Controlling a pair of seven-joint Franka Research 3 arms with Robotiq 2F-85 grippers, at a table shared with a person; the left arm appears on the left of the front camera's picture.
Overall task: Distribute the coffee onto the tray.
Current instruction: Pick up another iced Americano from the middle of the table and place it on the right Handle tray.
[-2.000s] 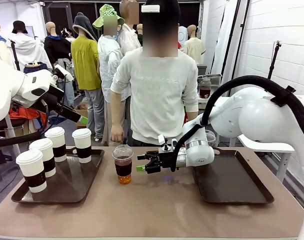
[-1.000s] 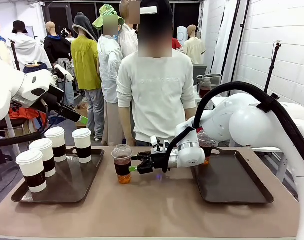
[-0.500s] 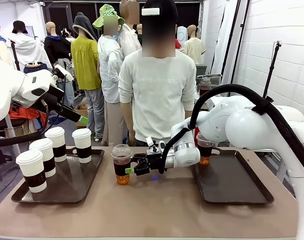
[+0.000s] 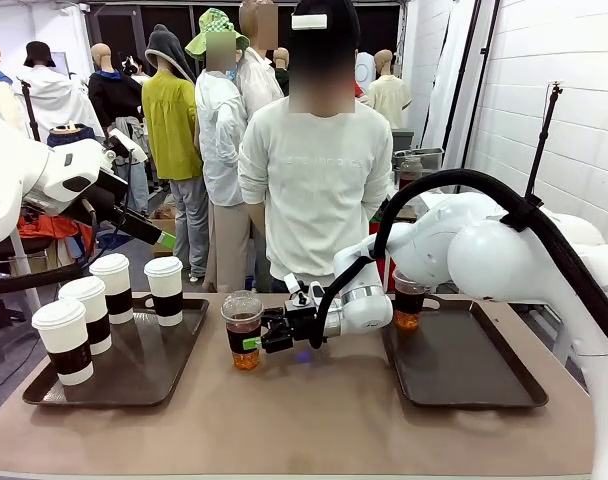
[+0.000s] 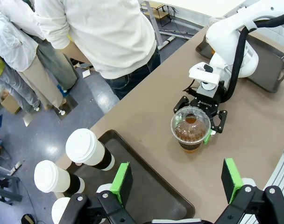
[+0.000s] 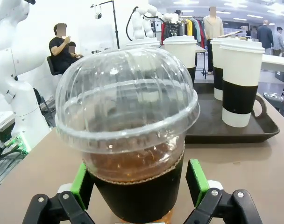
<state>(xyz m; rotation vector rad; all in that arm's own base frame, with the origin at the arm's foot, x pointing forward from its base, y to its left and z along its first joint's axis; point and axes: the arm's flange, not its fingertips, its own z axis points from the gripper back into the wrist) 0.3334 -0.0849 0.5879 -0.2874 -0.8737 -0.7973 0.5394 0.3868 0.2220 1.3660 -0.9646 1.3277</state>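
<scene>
Desk: brown top (image 4: pixel 314 420), shared with a person in a white sweater (image 4: pixel 319 190) seen standing at the far side.
Left tray: dark tray (image 4: pixel 149 375) on the left of the desk, on which four white paper cups (image 4: pixel 64 340) with black sleeves are stood.
Right tray: dark tray (image 4: pixel 464 365) on the right; one clear dome-lidded cup (image 4: pixel 408 305) of brown liquid is seen at its far left corner.
Middle cup: second clear plastic cup (image 4: pixel 243 330) is stood upright on the bare desk between the trays, just right of the left tray (dome lid on, brown liquid inside).
Right gripper: right gripper (image 4: pixel 256 338) is reached across the middle; its jaws are spread wide with a green pad (image 6: pixel 196 181) on either side of the cup's lower body. Whether the pads touch the cup cannot be told.
Left gripper: left gripper (image 5: pixel 177 181) is held high above the left tray, jaws released, nothing between the green pads.
</scene>
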